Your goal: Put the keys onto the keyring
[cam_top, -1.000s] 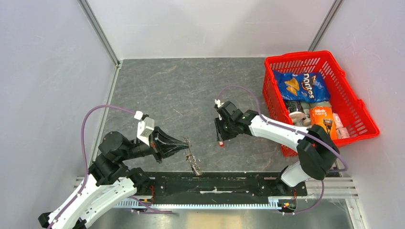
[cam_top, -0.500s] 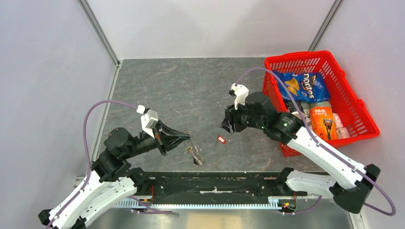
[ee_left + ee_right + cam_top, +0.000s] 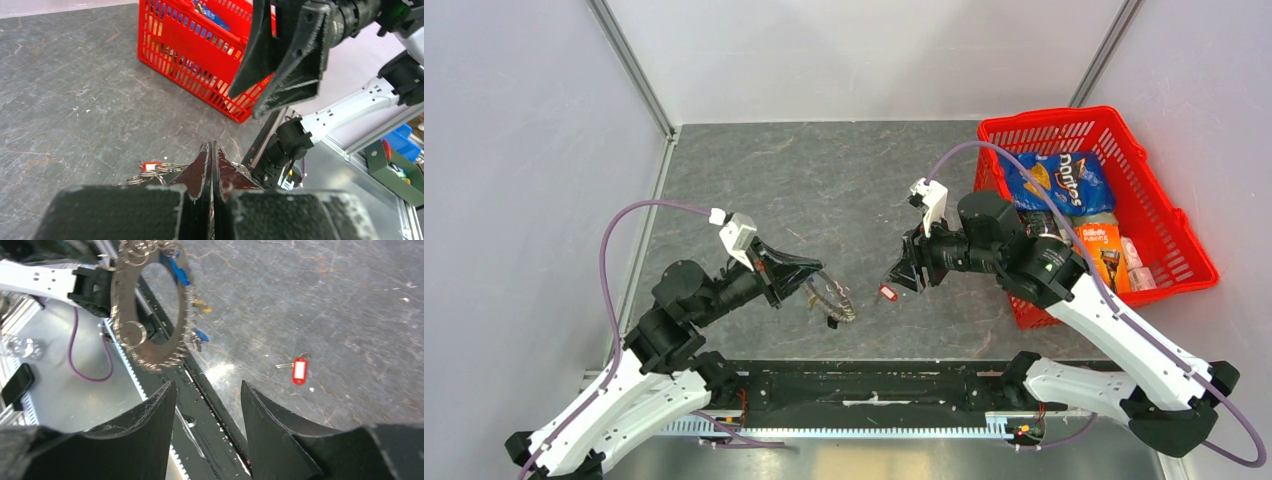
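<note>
The left gripper [image 3: 212, 150] pinches the keyring [image 3: 122, 300] above the desk's [image 3: 754, 190] near edge. The right gripper [image 3: 207, 387] is half open, high above the red-tagged key [image 3: 299, 370]

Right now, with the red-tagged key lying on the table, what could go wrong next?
The red-tagged key lies flat on the table, apart from the open right gripper; its half-open fingers may push the key away instead of gripping it.
The left gripper seems to pinch the keyring only at its edge, so the ring may turn or slip when a key is pressed on.
</note>
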`<state>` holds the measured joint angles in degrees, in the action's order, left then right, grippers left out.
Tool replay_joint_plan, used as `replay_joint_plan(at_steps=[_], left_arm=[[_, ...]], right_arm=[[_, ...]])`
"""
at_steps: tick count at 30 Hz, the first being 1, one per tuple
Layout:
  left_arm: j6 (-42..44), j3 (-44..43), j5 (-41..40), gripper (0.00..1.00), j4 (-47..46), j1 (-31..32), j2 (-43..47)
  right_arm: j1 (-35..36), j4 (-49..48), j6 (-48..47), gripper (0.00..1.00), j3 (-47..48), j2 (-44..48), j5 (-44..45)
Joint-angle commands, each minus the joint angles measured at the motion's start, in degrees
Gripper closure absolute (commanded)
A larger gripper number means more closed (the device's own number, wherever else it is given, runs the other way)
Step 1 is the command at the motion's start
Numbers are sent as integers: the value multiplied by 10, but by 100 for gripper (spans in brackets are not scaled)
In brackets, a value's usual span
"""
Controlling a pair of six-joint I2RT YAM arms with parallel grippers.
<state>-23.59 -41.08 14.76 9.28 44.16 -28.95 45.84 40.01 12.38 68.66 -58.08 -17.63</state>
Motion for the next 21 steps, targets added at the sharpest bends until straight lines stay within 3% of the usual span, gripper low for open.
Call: replay_joint_plan(at_steps=[1,7,15,21], left_arm=[[-37,-26,-66,98,-62,1,-19],[-69,-37,-145,98,-70,1,-54],[-128,-40,-293,98,-91,1,-102],[-202,-48,-368,98,-119,1,-141]], right_arm=[[-1,-4,9,42,25,-11,-64],[-1,-47,40,41,17,-10,-115],[-1,-69,63,42,-4,-14,-117],[0,-158,92,43,-53,-34,-107]])
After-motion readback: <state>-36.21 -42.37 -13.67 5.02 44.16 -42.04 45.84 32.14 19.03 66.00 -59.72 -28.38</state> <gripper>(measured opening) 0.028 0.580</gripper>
